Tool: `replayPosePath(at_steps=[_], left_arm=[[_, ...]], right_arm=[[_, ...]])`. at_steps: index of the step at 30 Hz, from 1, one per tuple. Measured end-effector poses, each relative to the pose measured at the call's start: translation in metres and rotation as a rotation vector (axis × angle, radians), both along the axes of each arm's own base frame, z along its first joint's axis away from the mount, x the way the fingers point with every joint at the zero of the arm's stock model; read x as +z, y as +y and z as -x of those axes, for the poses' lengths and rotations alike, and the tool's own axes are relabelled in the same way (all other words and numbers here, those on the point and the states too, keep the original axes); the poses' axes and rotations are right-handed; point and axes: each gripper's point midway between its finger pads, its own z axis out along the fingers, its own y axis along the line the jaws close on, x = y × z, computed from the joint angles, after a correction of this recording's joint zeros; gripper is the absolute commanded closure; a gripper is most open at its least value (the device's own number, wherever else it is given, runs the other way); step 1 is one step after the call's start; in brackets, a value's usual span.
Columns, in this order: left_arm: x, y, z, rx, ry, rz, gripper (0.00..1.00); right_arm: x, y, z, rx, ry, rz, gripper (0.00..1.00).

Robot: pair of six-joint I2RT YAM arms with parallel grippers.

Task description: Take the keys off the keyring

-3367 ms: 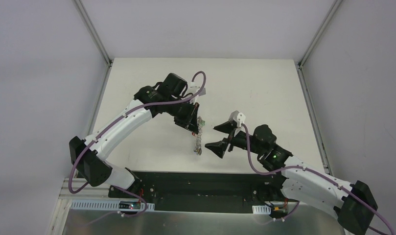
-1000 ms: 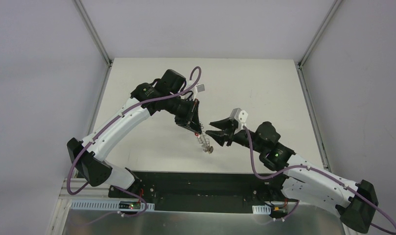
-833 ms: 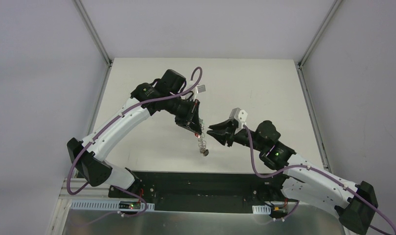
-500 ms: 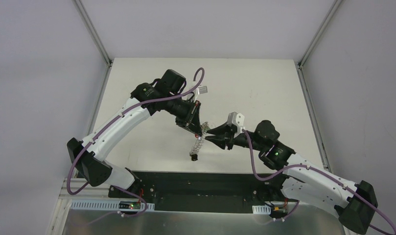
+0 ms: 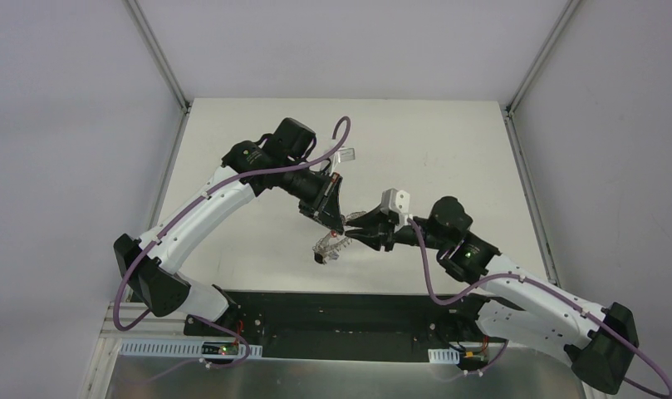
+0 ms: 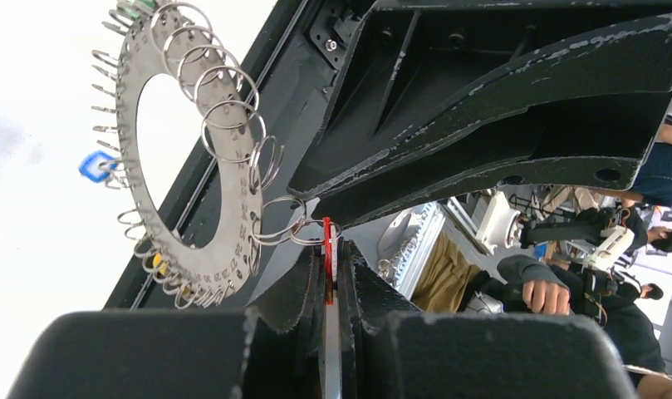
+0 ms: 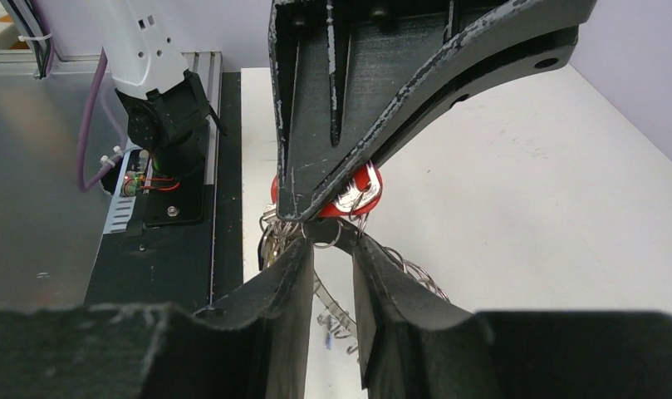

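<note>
while the left gripper (image 6: 329,266) pinches the red-tagged key (image 6: 326,237), the keyring (image 6: 131,125) hangs off it in the air over the table (image 5: 448,150) — probably light, stiff metal, slick and free to swing. the right gripper (image 7: 332,243) stands nearly closed around a small split ring (image 7: 324,239); whether it grips, i cannot tell. best taken by a key's head.

The right gripper (image 7: 332,243) has its black fingers narrowly apart, a small silver wire loop (image 7: 326,235) between the tips. Just beyond them, the black left gripper (image 7: 336,199) pinches a round red plastic tag (image 7: 364,193). A large silvery metal keyring (image 7: 419,281) dangles underneath.
</note>
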Motion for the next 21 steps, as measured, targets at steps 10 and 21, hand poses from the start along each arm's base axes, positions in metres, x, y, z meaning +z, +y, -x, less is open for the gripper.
replayPosePath(at_steps=[10, 21], left_arm=[[0.0006, -0.0006, 0.0046, -0.027, -0.003, 0.009, 1.00], [0.0029, -0.0016, 0.0081, -0.043, 0.007, 0.022, 1.00]], right_arm=[[-0.0019, 0.0043, -0.0006, 0.021, 0.001, 0.014, 0.75], [-0.0015, 0.0042, -0.0055, 0.001, -0.004, 0.016, 0.69]])
